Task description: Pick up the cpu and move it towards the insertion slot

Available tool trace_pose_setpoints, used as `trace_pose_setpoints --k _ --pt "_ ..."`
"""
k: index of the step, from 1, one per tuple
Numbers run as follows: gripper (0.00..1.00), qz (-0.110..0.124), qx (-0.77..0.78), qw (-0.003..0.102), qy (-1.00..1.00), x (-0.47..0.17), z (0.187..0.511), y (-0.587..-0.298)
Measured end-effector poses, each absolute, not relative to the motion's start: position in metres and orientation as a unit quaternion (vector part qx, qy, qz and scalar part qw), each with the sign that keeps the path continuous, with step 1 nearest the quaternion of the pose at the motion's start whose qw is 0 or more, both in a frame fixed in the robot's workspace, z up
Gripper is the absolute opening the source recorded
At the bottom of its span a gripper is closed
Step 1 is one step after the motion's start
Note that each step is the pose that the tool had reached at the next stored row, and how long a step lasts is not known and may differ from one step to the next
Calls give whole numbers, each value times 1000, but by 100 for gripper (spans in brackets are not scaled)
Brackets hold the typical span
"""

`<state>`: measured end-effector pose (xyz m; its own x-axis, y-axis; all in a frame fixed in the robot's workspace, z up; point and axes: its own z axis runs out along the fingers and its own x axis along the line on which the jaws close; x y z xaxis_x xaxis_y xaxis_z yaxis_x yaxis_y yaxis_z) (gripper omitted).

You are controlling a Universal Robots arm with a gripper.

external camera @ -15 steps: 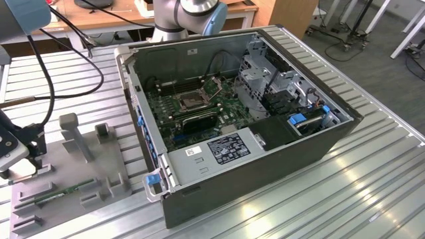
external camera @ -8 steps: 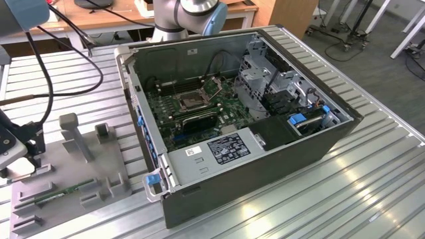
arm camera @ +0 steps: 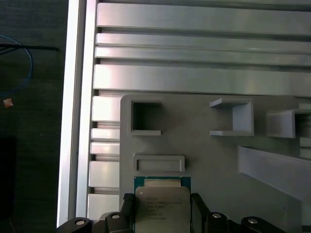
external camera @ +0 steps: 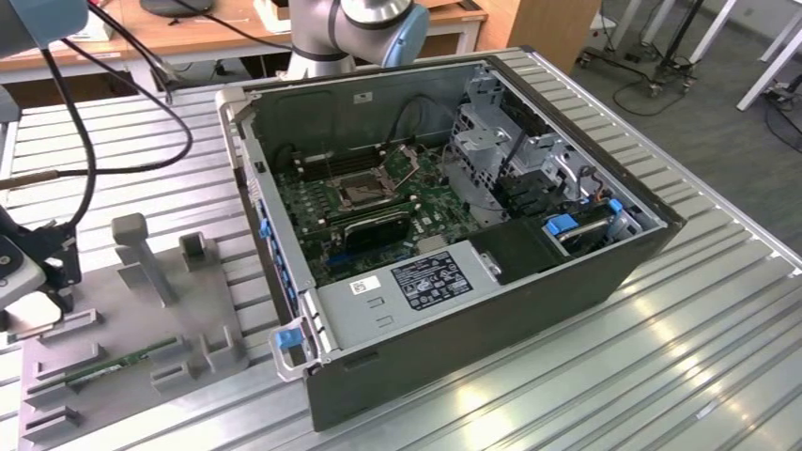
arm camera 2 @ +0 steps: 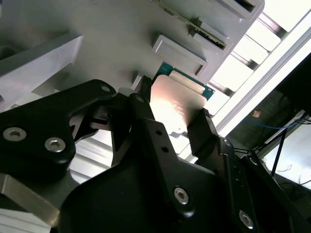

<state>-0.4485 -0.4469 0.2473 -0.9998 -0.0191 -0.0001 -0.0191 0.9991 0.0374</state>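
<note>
The cpu (arm camera: 162, 206), a flat square chip with a silvery-beige top and green rim, sits between my gripper's (arm camera: 162, 208) two black fingers, which press on its opposite edges. In the second wrist view the cpu (arm camera 2: 176, 99) is held just over the grey fixture plate (arm camera 2: 112, 29); I cannot tell whether it touches the plate. In the exterior view my gripper (external camera: 36, 305) is at the far left, over the plate's edge. The insertion slot (external camera: 362, 189), a silver-framed socket, lies on the green board inside the open computer case (external camera: 501, 310), well off to the exterior view's right.
The grey fixture plate (external camera: 138, 329) carries upright holders (external camera: 142, 258) and a green memory stick (external camera: 119, 362). The case's tall wall (external camera: 257, 216) stands between the plate and the board. Black cables (external camera: 138, 94) hang over the slatted table. Drive cages (external camera: 527, 160) fill the case's far side.
</note>
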Motion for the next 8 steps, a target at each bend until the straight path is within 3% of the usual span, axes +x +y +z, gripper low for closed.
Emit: trace_pose_setpoints --k 8 --pt "55 -19 10 0 -1000 -448 257 -447"
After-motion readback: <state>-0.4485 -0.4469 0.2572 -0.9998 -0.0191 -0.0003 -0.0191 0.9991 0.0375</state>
